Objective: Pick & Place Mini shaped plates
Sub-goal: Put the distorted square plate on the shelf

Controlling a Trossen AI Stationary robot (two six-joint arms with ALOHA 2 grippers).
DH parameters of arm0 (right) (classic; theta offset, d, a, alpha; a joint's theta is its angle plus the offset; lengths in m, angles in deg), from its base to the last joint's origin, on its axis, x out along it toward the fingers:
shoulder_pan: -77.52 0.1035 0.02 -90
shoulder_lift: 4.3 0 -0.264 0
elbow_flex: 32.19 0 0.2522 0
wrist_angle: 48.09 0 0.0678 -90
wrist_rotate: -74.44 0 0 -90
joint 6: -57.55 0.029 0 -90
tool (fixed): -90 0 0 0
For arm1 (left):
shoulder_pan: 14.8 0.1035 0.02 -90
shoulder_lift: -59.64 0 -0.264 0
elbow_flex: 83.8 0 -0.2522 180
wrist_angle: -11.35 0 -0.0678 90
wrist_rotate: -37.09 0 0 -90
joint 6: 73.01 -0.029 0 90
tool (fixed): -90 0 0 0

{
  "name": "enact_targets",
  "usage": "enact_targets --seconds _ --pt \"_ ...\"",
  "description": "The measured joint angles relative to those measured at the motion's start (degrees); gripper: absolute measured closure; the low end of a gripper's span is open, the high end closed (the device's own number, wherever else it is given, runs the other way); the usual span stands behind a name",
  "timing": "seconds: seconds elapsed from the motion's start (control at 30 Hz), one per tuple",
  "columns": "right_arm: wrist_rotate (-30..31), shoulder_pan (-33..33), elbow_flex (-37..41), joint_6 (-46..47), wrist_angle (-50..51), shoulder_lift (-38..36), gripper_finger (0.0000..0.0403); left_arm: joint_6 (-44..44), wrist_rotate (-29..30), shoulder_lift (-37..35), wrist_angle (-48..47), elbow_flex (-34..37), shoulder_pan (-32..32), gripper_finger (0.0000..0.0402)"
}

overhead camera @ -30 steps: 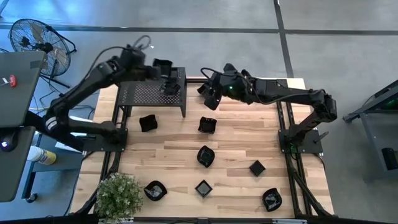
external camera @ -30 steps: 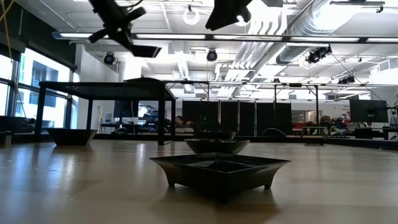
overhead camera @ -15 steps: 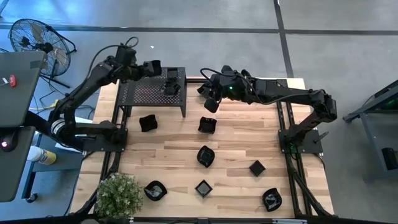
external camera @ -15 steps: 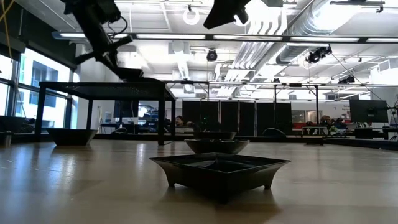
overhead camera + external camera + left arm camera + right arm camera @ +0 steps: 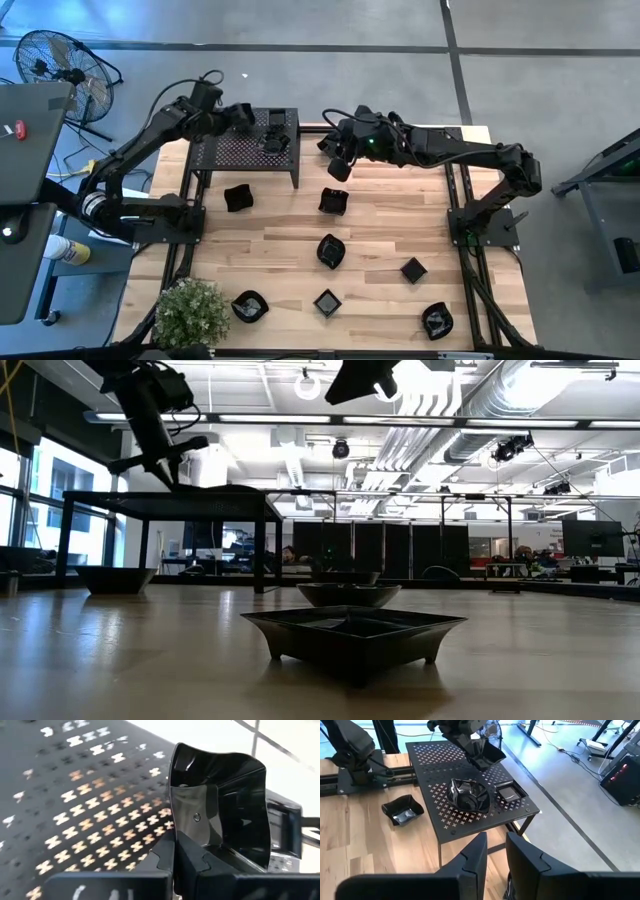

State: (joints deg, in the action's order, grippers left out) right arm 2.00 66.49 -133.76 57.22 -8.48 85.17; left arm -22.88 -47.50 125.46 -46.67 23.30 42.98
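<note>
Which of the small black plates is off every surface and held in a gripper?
The square plate clamped in the left gripper, held above the black perforated shelf. The other plates rest either on that shelf or on the wooden table.

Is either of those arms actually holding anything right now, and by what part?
Yes. The left end effector pinches a square mini plate by its rim, above the perforated shelf. The right end effector holds nothing.
</note>
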Motion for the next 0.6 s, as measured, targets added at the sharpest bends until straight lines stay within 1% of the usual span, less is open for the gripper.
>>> enact_targets --seconds 0.2,0.33,0.5,0.6 --pt "0.0 0.0 0.0 -0.07 -0.02 0.0 0.0336 2.0 1.46 0.0 -3.33 0.0 0.0 0.0394" --pt "0.01 0.0 0.0 -0.07 -0.02 0.0 0.0336 4.89 1.62 0.0 -4.76 0.0 0.0 0.038" --pt "0.01 0.0 0.0 0.21 -0.02 0.0 0.0336 5.67 1.58 -0.22 -6.59 -0.35 0.0 0.0338" --pt "0.01 0.0 0.0 0.29 -0.02 0.0 0.0336 5.49 2.25 -0.61 -8.71 -2.33 -0.02 0.0305"
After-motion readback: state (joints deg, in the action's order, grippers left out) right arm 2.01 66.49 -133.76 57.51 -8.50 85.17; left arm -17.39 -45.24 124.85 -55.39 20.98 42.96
